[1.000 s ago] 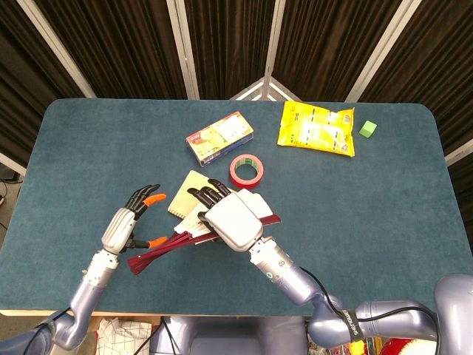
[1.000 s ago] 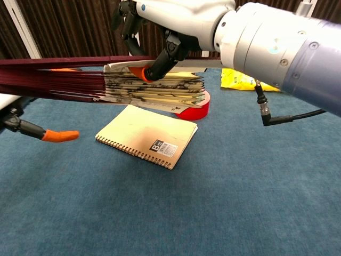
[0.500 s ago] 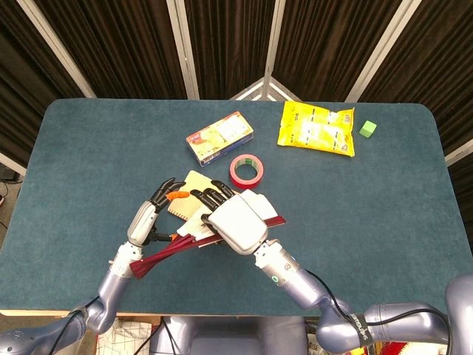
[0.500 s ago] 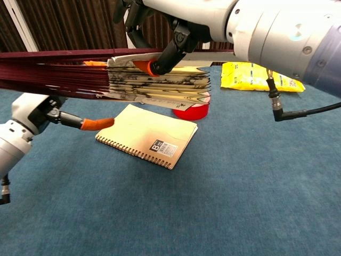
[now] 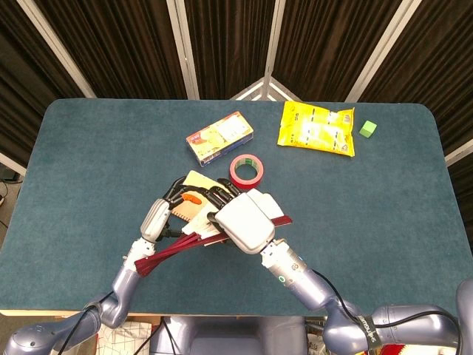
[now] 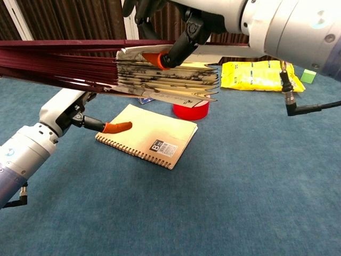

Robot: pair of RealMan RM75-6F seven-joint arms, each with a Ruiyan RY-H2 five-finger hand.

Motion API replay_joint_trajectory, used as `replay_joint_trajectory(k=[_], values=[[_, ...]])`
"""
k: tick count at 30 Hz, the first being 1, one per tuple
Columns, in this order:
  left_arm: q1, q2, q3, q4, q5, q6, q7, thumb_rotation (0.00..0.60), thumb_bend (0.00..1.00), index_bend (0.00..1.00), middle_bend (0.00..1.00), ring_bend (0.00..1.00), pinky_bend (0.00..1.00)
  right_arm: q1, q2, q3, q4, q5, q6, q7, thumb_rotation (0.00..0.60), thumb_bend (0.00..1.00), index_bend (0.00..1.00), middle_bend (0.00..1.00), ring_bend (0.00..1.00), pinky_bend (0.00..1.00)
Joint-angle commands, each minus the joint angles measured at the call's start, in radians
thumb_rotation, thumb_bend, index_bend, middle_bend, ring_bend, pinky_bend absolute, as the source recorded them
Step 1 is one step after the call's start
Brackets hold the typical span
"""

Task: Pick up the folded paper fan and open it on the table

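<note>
Table: blue-carpeted, everything but the held fan is laid on it.

Right hand: held above the table's near centre, fingers wrapped over the fan. In the chest view an orange-tipped finger is pressed onto the top of the paper stack. The fan is gripped clear of the table, roughly level, still folded; the dark red ribs are pointed toward the robot's left.

Left hand: fingers spread, nothing gripped. It is placed just beside the ribs, under them in the chest view, with one orange fingertip stretched over the notebook. Contact with the ribs or notebook cannot be told.

Notebook: tan, spiral-bound, flat on the table directly under the fan.

Yellow bag: at the far side, flat.

Box: far centre, beside the tape.

Red tape roll: just beyond the notebook, partly hidden by the fan in the chest view.

Green cube: just beside the bag's right end.
</note>
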Motion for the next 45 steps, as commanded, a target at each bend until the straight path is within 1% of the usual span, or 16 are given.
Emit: replay_joint_trajectory(k=[1, 5, 10, 15, 20, 23, 25, 26, 28, 29, 30, 31, 32, 34, 42, 45], values=[[-0.009, -0.012, -0.016, 0.009, -0.013, 0.014, 0.009, 0.6, 0.32, 0.51, 0.33, 0.0, 0.22, -0.002, 0.005, -0.001, -0.004, 0.0, 0.002, 0.006, 0.6, 0.47, 0.79, 0.21, 0.24, 0.17], [-0.019, -0.016, -0.04, 0.018, -0.031, 0.03, 0.036, 0.6, 0.36, 0.58, 0.41, 0.03, 0.26, -0.005, 0.014, -0.002, -0.011, -0.001, 0.003, 0.017, 0.6, 0.47, 0.79, 0.21, 0.24, 0.17], [-0.022, -0.005, -0.06, 0.004, -0.045, 0.057, 0.052, 0.6, 0.38, 0.62, 0.45, 0.06, 0.28, -0.007, 0.019, -0.001, -0.026, -0.001, 0.005, 0.035, 0.6, 0.47, 0.79, 0.21, 0.24, 0.17], [-0.018, 0.014, -0.057, -0.017, -0.045, 0.077, 0.063, 0.6, 0.4, 0.65, 0.46, 0.06, 0.28, 0.002, 0.003, 0.008, -0.043, 0.007, 0.002, 0.051, 0.6, 0.47, 0.79, 0.21, 0.24, 0.17], [-0.011, 0.035, -0.048, -0.052, -0.043, 0.097, 0.07, 0.6, 0.42, 0.67, 0.48, 0.08, 0.29, 0.028, -0.032, 0.017, -0.046, 0.029, -0.003, 0.018, 0.6, 0.47, 0.79, 0.21, 0.24, 0.17], [-0.005, 0.047, -0.04, -0.068, -0.042, 0.106, 0.068, 0.6, 0.42, 0.66, 0.47, 0.08, 0.29, 0.044, -0.053, 0.023, -0.051, 0.039, -0.002, -0.006, 0.6, 0.47, 0.79, 0.21, 0.24, 0.17], [-0.001, 0.054, -0.032, -0.075, -0.04, 0.106, 0.064, 0.6, 0.38, 0.61, 0.41, 0.07, 0.28, 0.052, -0.062, 0.027, -0.054, 0.046, -0.001, -0.02, 0.6, 0.47, 0.79, 0.21, 0.24, 0.17], [0.0, 0.059, -0.026, -0.079, -0.037, 0.105, 0.057, 0.6, 0.34, 0.56, 0.35, 0.05, 0.26, 0.056, -0.066, 0.027, -0.054, 0.049, 0.0, -0.026, 0.6, 0.47, 0.79, 0.21, 0.24, 0.17], [0.002, 0.082, 0.012, -0.084, -0.016, 0.084, 0.03, 0.6, 0.19, 0.33, 0.15, 0.01, 0.17, 0.062, -0.073, 0.03, -0.057, 0.057, 0.003, -0.041, 0.6, 0.47, 0.79, 0.21, 0.24, 0.17], [0.002, 0.094, 0.028, -0.086, -0.008, 0.071, 0.022, 0.6, 0.15, 0.24, 0.09, 0.0, 0.13, 0.064, -0.075, 0.03, -0.058, 0.061, 0.005, -0.046, 0.6, 0.47, 0.79, 0.21, 0.24, 0.17], [0.002, 0.106, 0.043, -0.088, 0.0, 0.06, 0.017, 0.6, 0.1, 0.14, 0.03, 0.0, 0.1, 0.064, -0.077, 0.03, -0.058, 0.064, 0.007, -0.05, 0.6, 0.47, 0.79, 0.21, 0.24, 0.17], [0.002, 0.122, 0.062, -0.093, 0.011, 0.047, 0.009, 0.6, 0.06, 0.06, 0.0, 0.0, 0.08, 0.065, -0.077, 0.031, -0.059, 0.069, 0.012, -0.055, 0.6, 0.47, 0.79, 0.21, 0.24, 0.17], [0.001, 0.134, 0.075, -0.097, 0.018, 0.037, 0.002, 0.6, 0.04, 0.03, 0.0, 0.0, 0.06, 0.064, -0.077, 0.031, -0.059, 0.072, 0.015, -0.057, 0.6, 0.47, 0.79, 0.21, 0.24, 0.17], [0.001, 0.159, 0.097, -0.107, 0.029, 0.021, -0.008, 0.6, 0.0, 0.0, 0.0, 0.0, 0.05, 0.062, -0.076, 0.032, -0.057, 0.08, 0.023, -0.059, 0.6, 0.47, 0.79, 0.21, 0.24, 0.17], [0.002, 0.221, 0.142, -0.143, 0.052, 0.006, -0.031, 0.6, 0.0, 0.0, 0.0, 0.0, 0.04, 0.053, -0.06, 0.031, -0.043, 0.093, 0.036, -0.045, 0.6, 0.47, 0.79, 0.21, 0.24, 0.17], [0.006, 0.241, 0.15, -0.154, 0.054, 0.007, -0.028, 0.6, 0.0, 0.0, 0.0, 0.0, 0.04, 0.05, -0.052, 0.031, -0.038, 0.094, 0.038, -0.038, 0.6, 0.47, 0.79, 0.21, 0.24, 0.17]])
